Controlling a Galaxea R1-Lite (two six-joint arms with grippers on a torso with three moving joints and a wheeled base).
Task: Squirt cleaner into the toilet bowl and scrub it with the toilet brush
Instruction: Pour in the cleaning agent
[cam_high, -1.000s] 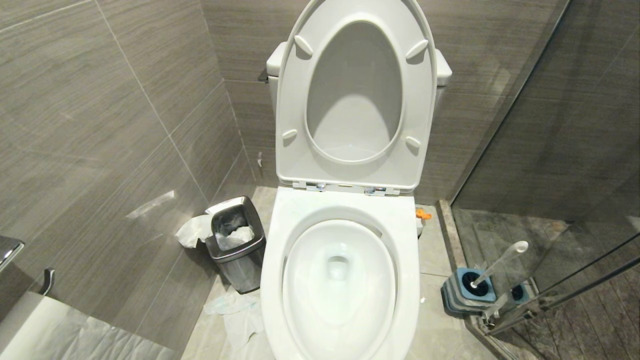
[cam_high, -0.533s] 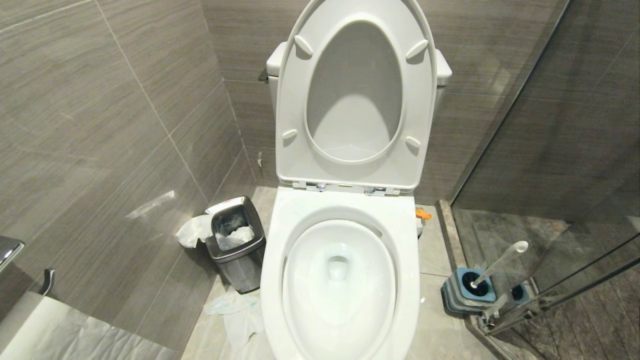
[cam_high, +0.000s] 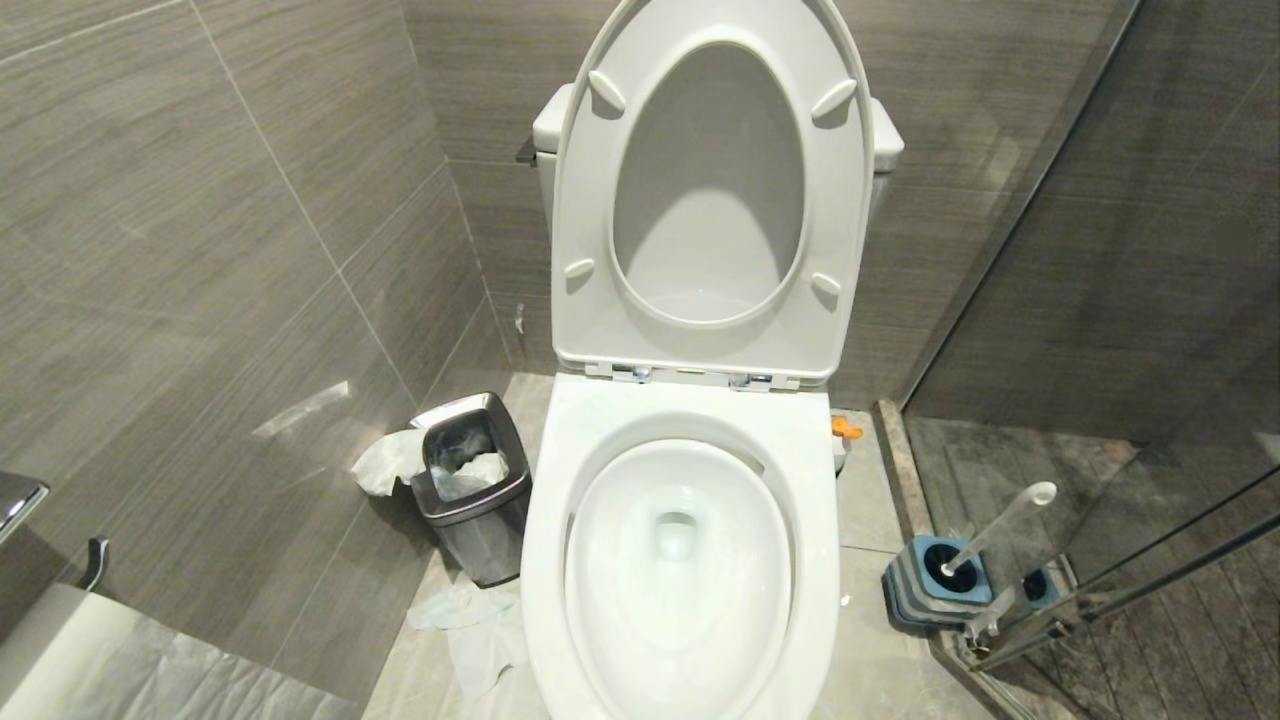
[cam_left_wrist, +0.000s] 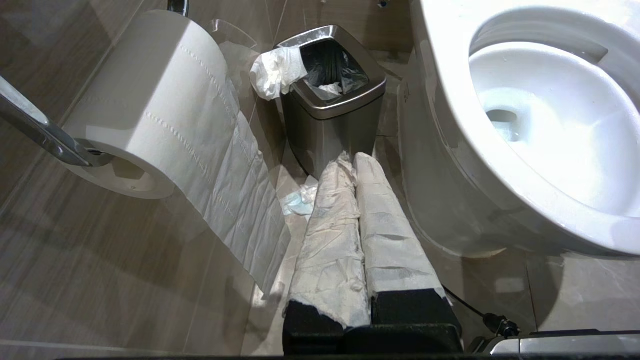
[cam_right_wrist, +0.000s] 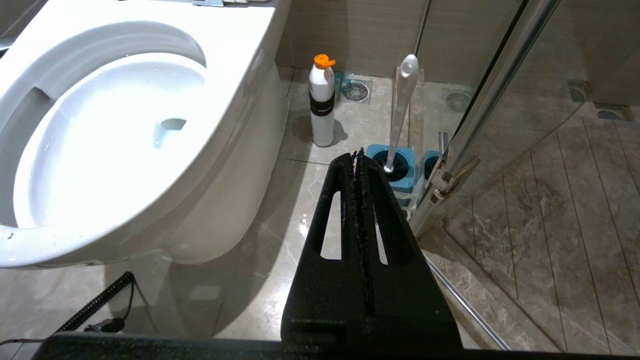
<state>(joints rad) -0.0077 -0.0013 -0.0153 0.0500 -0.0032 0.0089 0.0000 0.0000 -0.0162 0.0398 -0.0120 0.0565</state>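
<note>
The white toilet bowl (cam_high: 680, 405) stands in the middle with seat and lid raised; clear water lies in its basin. The toilet brush (cam_high: 1000, 520) leans in a blue-topped holder (cam_high: 935, 590) on the floor to the bowl's right, its bristles hidden inside. A white bottle with an orange cap (cam_right_wrist: 322, 100) stands by the bowl's base, likely the cleaner. My right gripper (cam_right_wrist: 356, 152) is shut and empty, held in the air short of the bowl (cam_right_wrist: 240, 40) and the brush (cam_right_wrist: 402, 100). My left gripper (cam_left_wrist: 352, 157), wrapped in white, is shut and empty beside the bowl (cam_left_wrist: 450, 100). Neither gripper shows in the head view.
A steel waste bin (cam_high: 475, 500) with paper hanging over its edge stands left of the bowl, close ahead of my left gripper. Crumpled paper (cam_high: 470, 625) lies on the floor. A toilet roll (cam_left_wrist: 160, 100) hangs on the left wall. A glass shower door (cam_right_wrist: 500, 100) bounds the right.
</note>
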